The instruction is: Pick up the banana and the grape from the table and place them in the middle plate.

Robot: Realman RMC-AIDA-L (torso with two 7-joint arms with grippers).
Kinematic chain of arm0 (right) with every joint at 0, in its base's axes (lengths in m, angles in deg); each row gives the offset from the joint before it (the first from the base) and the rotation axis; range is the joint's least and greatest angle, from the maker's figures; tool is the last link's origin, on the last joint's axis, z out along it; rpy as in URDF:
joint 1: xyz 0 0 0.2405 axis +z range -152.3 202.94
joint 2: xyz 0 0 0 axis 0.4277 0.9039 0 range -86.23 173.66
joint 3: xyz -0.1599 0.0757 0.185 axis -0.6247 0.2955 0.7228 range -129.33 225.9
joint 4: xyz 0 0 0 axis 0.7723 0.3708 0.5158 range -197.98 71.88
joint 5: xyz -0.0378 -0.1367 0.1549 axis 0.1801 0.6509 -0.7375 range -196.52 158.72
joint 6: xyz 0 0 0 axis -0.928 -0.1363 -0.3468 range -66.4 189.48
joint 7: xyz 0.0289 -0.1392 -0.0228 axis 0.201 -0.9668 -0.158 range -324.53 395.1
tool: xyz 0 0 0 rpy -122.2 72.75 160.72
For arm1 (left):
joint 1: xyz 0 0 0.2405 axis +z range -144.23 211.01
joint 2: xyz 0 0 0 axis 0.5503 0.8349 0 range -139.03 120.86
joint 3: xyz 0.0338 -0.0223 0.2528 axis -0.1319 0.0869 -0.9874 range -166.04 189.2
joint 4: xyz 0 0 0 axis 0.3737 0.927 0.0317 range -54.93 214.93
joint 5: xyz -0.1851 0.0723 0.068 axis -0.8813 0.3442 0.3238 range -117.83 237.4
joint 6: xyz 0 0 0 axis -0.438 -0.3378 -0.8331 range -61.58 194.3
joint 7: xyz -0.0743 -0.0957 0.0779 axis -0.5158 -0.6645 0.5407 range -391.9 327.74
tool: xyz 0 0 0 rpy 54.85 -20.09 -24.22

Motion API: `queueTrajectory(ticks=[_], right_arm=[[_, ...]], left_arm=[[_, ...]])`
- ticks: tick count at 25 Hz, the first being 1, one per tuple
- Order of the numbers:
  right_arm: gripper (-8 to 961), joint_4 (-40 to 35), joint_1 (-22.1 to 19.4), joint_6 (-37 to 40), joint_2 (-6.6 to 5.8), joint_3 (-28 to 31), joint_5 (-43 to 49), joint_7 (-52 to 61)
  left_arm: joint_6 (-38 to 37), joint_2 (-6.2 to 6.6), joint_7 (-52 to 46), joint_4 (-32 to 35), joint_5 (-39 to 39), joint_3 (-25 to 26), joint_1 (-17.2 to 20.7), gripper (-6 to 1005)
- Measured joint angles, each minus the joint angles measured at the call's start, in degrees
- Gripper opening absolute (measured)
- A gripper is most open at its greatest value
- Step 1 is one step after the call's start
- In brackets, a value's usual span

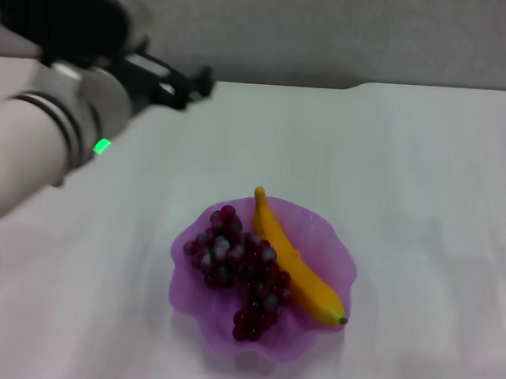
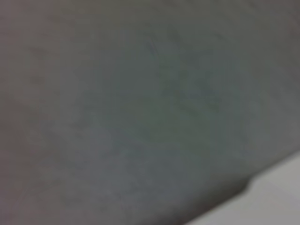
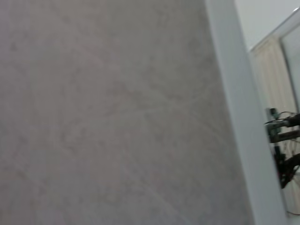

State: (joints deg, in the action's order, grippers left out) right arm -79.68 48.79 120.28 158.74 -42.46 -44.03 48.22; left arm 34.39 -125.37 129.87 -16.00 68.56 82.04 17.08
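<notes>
The banana (image 1: 298,264) and the grape bunch (image 1: 240,272) lie side by side, touching, inside the purple middle plate (image 1: 196,311) on the white desk (image 1: 425,183), while the left end effector (image 1: 195,86) hangs raised at about ten o'clock from the plate, well apart, and whether its fingers are apart or together I cannot tell.

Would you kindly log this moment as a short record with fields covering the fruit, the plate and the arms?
banana: lying in the plate, on its right side, dark tip toward the near rim
grapes: bunch in the plate, left of the banana, touching it
plate: purple, on the white table
left pincer: raised over the far left of the table, holding nothing
right arm: out of sight
task state: both fruits in the plate
</notes>
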Motion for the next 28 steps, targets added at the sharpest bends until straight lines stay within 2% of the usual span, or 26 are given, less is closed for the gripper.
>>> queueTrajectory(ticks=[3, 6, 12, 19, 28], right_arm=[[878, -1.03, 0.1, -0.27, -0.06, -0.41, 0.64, -0.32], [878, -1.35, 0.65, -0.32, -0.08, -0.48, 1.14, -0.65], [878, -1.27, 1.65, 0.26, -0.17, -1.32, 3.7, -1.24], [878, -1.14, 1.83, 2.09, 0.25, -0.56, 1.86, -1.21], [878, -0.89, 1.95, 3.56, 0.31, -0.46, -1.9, -5.24]], left_arm=[[6.9, 0.04, -0.76, 0.95, -0.9, 4.04, 2.77, 897], [15.93, 0.06, -1.52, 5.64, -2.92, 8.2, 3.9, 897], [29.74, 0.02, -1.91, 18.19, -6.77, 12.63, 2.87, 897], [51.61, 0.04, -1.74, 33.08, -7.56, 14.69, 1.8, 897], [58.96, 0.28, -4.04, 44.59, -8.28, 17.86, -1.78, 897]])
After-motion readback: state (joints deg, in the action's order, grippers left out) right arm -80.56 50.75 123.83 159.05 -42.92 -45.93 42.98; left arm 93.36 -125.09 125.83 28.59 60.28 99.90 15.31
